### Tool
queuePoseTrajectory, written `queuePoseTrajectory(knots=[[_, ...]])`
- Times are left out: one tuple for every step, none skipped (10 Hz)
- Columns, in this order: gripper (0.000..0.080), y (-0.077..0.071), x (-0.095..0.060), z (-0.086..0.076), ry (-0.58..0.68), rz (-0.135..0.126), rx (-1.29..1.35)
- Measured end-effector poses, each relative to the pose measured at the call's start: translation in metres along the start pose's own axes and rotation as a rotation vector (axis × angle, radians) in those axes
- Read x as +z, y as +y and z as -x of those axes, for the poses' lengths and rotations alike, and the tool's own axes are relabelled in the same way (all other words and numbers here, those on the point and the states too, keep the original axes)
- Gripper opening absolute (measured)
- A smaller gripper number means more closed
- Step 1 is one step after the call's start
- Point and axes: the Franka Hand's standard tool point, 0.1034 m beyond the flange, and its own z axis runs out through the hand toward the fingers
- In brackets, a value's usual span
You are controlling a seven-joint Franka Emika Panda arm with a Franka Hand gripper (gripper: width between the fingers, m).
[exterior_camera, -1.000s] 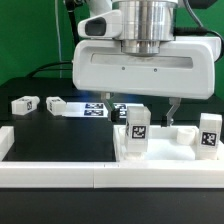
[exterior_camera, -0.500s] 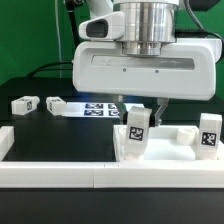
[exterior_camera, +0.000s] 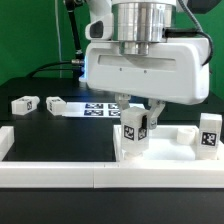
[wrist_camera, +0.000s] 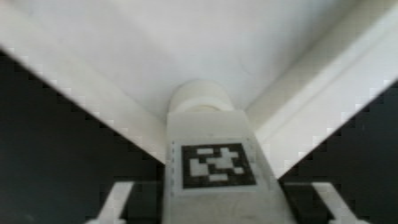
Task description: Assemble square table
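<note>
Closing since a second ago, the fingers [wrist_camera: 121, 200] now clamp the upright leg [exterior_camera: 135, 128] and have turned with it, likely screwing it into the corner socket of the square table top [exterior_camera: 168, 150], lying on the tabletop [exterior_camera: 60, 135] at the exterior view's right.

**A robotics lab bench, not a home or a shop**

From my end this reads as a research lab. A white robot arm [exterior_camera: 148, 68] hangs over a matte black counter [exterior_camera: 60, 135] fenced in by white border rails [exterior_camera: 60, 172]. Black-and-white square tags cover the marker board [exterior_camera: 95, 108] lying flat at the back. Each leg block [exterior_camera: 24, 103] carries one too, and the wrist view shows such a tag [wrist_camera: 215, 165] close up. Behind everything is a plain green backdrop [exterior_camera: 30, 45]. Dark lines beside the arm's column look like cabling [exterior_camera: 68, 25], though my feed is too coarse to be sure.
</note>
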Motion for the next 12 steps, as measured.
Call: queuePoseTrajectory(knots=[[0.0289,0.0008,0.0001,0.0012,-0.021,-0.022,0.217],[0.0290,0.0010,0.0006,0.0020,-0.035,-0.030,0.369],[0.0290,0.0022,0.0004,0.0007,-0.054,-0.047,0.478],[0.0290,0.0024,0.0007,0.0013,-0.069,-0.049,0.588],[0.0290,0.0003,0.0015,0.0052,-0.072,-0.045,0.661],[0.0290,0.0003,0.0015,0.0053,-0.072,-0.046,0.655],[0.0410,0.0002,0.0012,0.0048,-0.067,-0.046,0.567],[0.0547,-0.0014,-0.0005,0.0048,-0.055,-0.045,0.376],[0.0625,-0.0025,-0.0013,0.0042,-0.045,-0.046,0.186],[0.0625,-0.0022,-0.0013,0.0041,-0.040,-0.047,0.052],[0.0644,-0.0018,-0.0011,0.0035,-0.037,-0.048,-0.040],[0.0644,-0.0017,-0.0011,0.0034,-0.035,-0.049,-0.100]])
